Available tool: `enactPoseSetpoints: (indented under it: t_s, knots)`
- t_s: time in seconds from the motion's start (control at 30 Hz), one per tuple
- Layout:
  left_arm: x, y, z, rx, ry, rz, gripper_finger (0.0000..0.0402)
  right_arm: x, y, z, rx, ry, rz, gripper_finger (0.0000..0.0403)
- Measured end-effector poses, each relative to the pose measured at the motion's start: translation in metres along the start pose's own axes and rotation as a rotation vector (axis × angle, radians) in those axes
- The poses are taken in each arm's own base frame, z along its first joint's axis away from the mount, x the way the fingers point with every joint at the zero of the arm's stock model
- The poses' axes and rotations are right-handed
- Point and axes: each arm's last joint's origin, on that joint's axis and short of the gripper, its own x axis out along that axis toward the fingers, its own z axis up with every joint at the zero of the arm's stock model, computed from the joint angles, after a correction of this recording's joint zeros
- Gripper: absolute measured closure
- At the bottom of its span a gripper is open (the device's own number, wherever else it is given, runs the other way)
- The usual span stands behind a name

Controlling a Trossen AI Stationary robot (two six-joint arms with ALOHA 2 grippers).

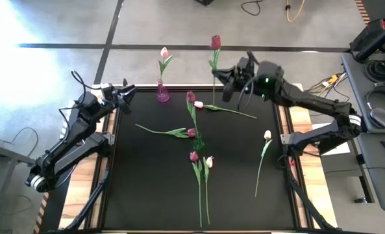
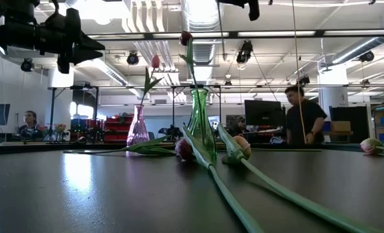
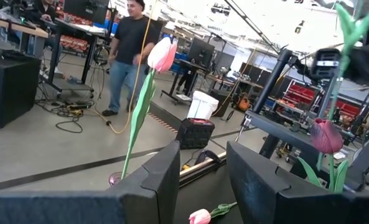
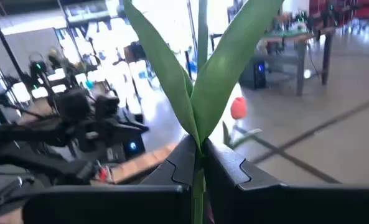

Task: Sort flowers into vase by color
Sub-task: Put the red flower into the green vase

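A dark magenta tulip [image 1: 215,42] stands upright with its stem in the green glass vase [image 2: 200,123]. My right gripper [image 1: 228,83] is shut on another magenta tulip's stem, held in the air. A pale pink tulip [image 1: 164,52] stands in the pink vase [image 1: 161,95]. My left gripper [image 1: 124,91] is open, raised at the table's far left corner, and points toward the pink vase. Several more tulips lie flat on the black mat: magenta heads [image 1: 191,97], [image 1: 191,133], [image 1: 194,156] and pale heads [image 1: 198,104], [image 1: 209,160], [image 1: 267,135]. My right gripper pinches that other magenta tulip's stem [image 4: 200,163] between its two fingers, just below where the leaves [image 4: 215,68] branch off. The fingers come in about level from the table's right side, across the stem. The tulip stands upright, head [image 2: 186,37] on top, its lower stem free in the air.
The pink vase stands near the mat's far edge and the green one near its middle, the pink one left of the green one. The loose tulips cross the mat's middle and right. Wooden strips [image 1: 300,117] edge the mat. A person [image 2: 305,120] stands in the room behind; desks and cables [image 1: 374,71] lie to the right.
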Motion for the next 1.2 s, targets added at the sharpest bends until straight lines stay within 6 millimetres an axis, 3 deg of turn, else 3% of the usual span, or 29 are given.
enactPoseSetpoints:
  t_s: [0.27,0.5,1.2]
  knots:
    - [0.0,0.0,0.0,0.0,0.002,0.001,0.0284,-0.002,0.039,-0.031,0.082,-0.122,0.012,0.0385]
    - [0.0,0.001,-0.002,-0.006,0.016,0.006,0.0284,-0.008,0.058,-0.065,0.154,-0.121,-0.034,0.0385]
    - [0.0,0.001,-0.003,-0.011,0.032,0.009,0.0284,0.021,0.075,-0.14,0.086,0.025,-0.077,0.0385]
